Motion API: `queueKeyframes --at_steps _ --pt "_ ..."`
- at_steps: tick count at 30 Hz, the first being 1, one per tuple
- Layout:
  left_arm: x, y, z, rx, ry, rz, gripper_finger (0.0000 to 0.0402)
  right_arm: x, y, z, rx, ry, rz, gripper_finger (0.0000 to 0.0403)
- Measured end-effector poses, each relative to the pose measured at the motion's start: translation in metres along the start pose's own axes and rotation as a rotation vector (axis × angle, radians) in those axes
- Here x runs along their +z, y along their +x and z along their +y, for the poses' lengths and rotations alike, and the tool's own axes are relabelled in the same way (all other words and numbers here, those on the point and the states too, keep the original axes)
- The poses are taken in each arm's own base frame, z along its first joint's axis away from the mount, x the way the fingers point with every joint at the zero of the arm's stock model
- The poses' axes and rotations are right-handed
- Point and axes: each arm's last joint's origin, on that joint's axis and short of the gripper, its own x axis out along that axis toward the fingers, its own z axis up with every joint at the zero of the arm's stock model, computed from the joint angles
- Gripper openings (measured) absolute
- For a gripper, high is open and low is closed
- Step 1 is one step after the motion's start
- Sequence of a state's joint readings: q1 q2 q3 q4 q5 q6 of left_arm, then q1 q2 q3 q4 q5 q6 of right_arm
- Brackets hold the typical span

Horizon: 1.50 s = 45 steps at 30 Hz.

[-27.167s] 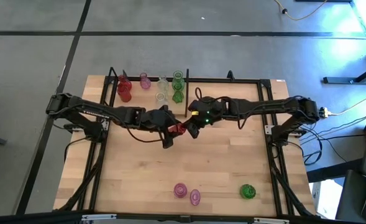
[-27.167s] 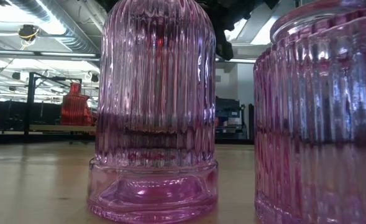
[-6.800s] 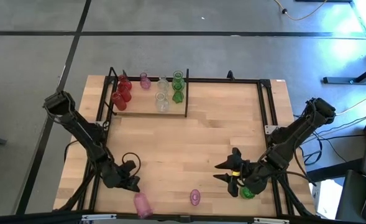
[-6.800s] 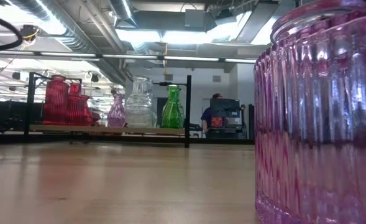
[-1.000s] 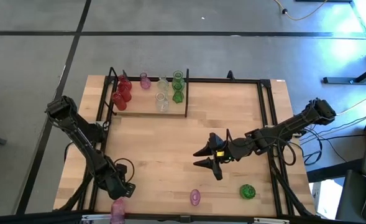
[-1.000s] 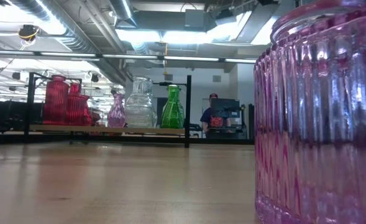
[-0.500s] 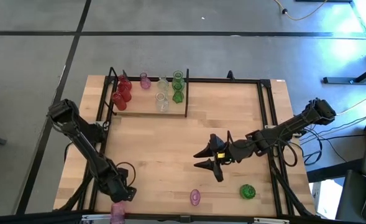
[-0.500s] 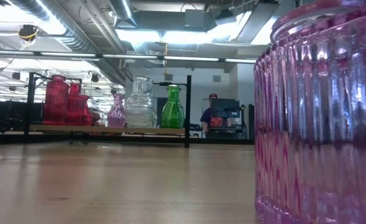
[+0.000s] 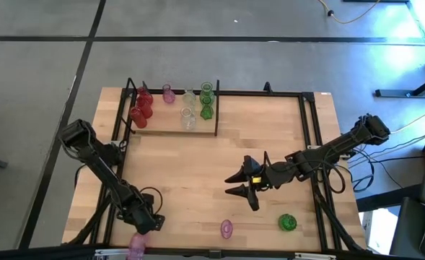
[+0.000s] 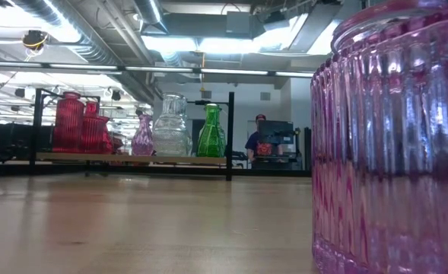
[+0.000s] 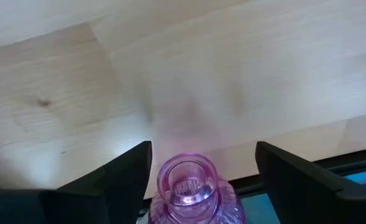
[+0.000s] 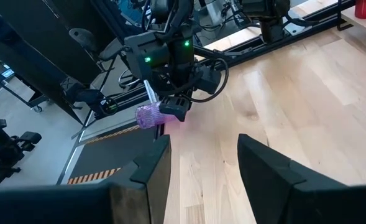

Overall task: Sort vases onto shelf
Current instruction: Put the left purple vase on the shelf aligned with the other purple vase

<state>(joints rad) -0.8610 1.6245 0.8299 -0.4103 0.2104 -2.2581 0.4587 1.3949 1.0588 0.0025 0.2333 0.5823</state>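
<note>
A pink vase (image 9: 136, 245) lies at the table's near left edge, by the black frame rail; which part bears it does not show. My left gripper (image 9: 142, 228) hangs right over it, open and pointing steeply down. In the left wrist view the vase's mouth (image 11: 186, 179) shows between the two fingers (image 11: 130, 171). Another pink vase (image 9: 226, 230) and a green one (image 9: 288, 222) stand near the front edge. The shelf (image 9: 170, 124) at the far left carries red, pink, clear and green vases. My right gripper (image 9: 227, 185) waits open above mid-table. My left gripper's fingers stand on either side of the pink vase's body (image 11: 170, 208), coming from above and slanting down. I cannot tell whether either finger touches the glass.
Black frame rods (image 9: 309, 155) run along the table's sides and near edge. The light-wood tabletop (image 9: 190, 173) shows bare between the shelf and the front vases. A person (image 10: 257, 141) sits far behind the table in the low view.
My left arm has sunk, bringing its gripper down toward the pink vase at the near left edge. The vase has moved there from near the front middle. My right arm has moved aside and risen a little.
</note>
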Motion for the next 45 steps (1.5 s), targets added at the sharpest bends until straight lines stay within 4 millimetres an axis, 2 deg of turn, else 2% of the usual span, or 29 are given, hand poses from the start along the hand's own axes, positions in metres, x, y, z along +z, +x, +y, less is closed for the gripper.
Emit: queueKeyframes --at_steps 12,21,45 --pt "-0.0087 0.0019 0.0076 0.040 0.029 0.038 0.0281 0.0000 0.0000 0.0000 0.001 0.000 0.001 0.0168" --pt "-0.0077 0.0016 0.0061 0.032 0.023 0.036 0.0275 -0.0001 0.0000 0.0000 0.001 0.000 0.001 0.0168" --pt "-0.0075 0.0014 0.0053 0.012 0.022 0.021 0.0136 -0.0002 0.0000 -0.0005 -0.010 -0.006 -0.001 0.0168"
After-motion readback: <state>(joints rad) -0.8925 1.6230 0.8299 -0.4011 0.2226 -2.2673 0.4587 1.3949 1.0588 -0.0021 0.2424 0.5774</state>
